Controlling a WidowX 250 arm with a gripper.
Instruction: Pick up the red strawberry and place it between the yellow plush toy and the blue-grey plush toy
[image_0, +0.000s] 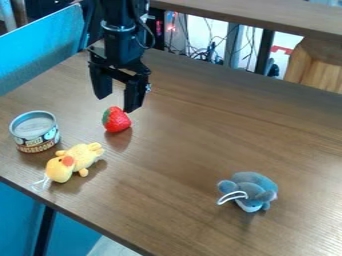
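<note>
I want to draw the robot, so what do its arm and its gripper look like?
The arm is black, with a thin silvery ring partway down and a dark cable looping beside it. The gripper is black too, with two chunky, blocky fingers.

From where I stand, the can sits at the left of the table, with the plush duck to its right and a little nearer. The strawberry lies farther back, right of the can. The gripper hangs just beyond it; whether they touch, I can't quite tell. The other plush toy lies near, well apart to the right.
</note>
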